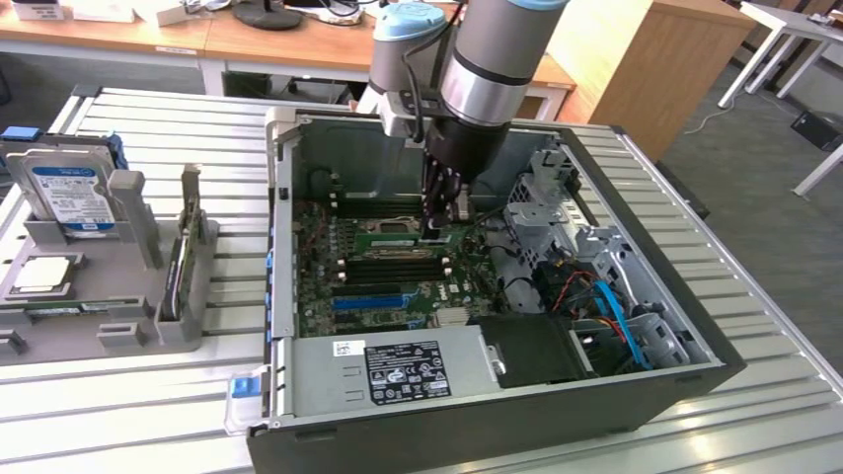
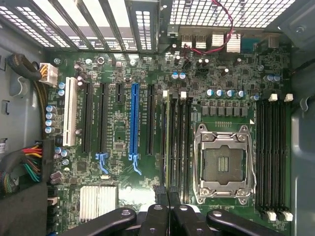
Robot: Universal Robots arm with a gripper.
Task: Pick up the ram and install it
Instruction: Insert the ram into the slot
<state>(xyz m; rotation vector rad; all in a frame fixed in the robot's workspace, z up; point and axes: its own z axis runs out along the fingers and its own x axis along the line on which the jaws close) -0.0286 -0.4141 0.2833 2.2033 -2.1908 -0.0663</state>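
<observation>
Slatted metal table (image 1: 132,415): computer case (image 1: 461,449) at three o'clock of parts rack (image 1: 118,326), exterior view. My gripper (image 2: 168,196) inside; fingers (image 2: 158,209) pinched on ram (image 2: 171,142), edge-on over motherboard (image 2: 118,135), aligned for seating, I judge.

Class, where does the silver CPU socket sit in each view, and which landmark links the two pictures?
Exterior view: CPU socket sits between two rows of black memory slots.
Wrist view: CPU socket sits between two banks of black memory slots.
Shared landmark: long blue slot.
</observation>
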